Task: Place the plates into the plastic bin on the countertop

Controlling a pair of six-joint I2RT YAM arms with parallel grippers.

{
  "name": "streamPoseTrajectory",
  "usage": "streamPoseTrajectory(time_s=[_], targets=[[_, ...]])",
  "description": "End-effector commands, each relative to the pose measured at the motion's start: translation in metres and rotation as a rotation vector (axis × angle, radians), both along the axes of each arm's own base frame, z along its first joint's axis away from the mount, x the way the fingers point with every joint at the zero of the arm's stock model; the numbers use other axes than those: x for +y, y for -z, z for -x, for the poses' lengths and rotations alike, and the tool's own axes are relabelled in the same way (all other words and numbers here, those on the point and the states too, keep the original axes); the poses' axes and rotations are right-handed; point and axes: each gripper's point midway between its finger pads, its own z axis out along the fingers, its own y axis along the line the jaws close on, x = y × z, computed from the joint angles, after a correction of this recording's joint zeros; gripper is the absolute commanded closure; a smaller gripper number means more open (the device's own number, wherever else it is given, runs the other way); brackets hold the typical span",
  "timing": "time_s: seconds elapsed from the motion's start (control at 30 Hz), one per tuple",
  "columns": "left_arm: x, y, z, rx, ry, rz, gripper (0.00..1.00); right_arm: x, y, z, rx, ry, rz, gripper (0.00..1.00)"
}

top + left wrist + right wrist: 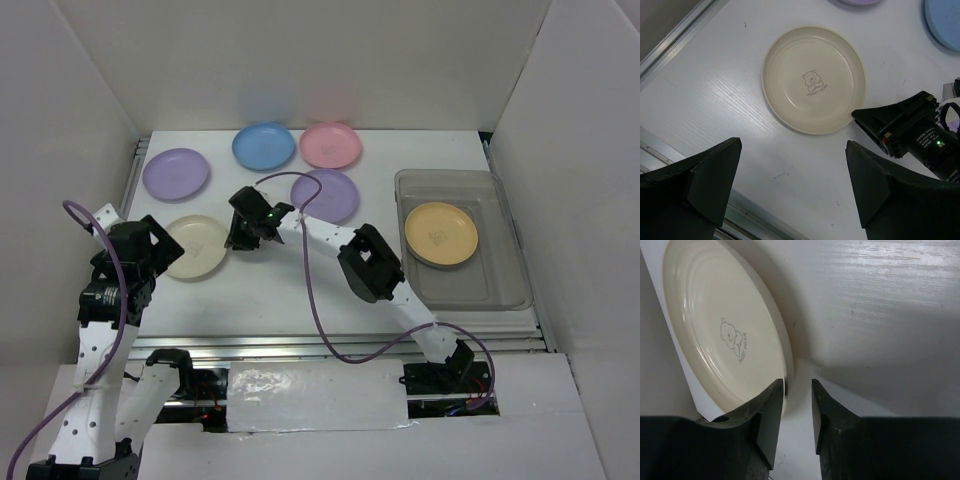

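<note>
The cream plate (195, 247) lies flat on the countertop (280, 290) at the front left. My right gripper (238, 238) reaches across to its right rim. In the right wrist view the gripper (798, 382) shows a narrow gap between its jaws, one finger over the cream plate (715, 325) and one outside its rim, not clamped. My left gripper (795, 165) is wide open and empty, just left of the cream plate (812, 80). The yellow-orange plate (441, 233) lies in the plastic bin (500, 290). The fruit-pattern plate is out of view.
A purple plate (175, 173), a blue plate (264, 146), a pink plate (331, 145) and a second purple plate (326, 195) lie along the back of the countertop. A metal rail (300, 345) runs along the front edge. White walls enclose three sides.
</note>
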Motion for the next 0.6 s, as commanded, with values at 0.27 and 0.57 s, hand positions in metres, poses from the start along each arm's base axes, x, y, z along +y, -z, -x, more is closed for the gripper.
streamPoseTrajectory(time_s=[0.27, 0.57], targets=[[-0.0019, -0.0099, -0.0060, -0.040, 0.026, -0.013, 0.01, 0.0048, -0.0088, 0.0023, -0.005, -0.027, -0.058, 0.79], [-0.0012, -0.0105, -0.0049, -0.043, 0.020, -0.013, 0.01, 0.0110, -0.0049, 0.0038, 0.012, -0.061, -0.024, 0.69]])
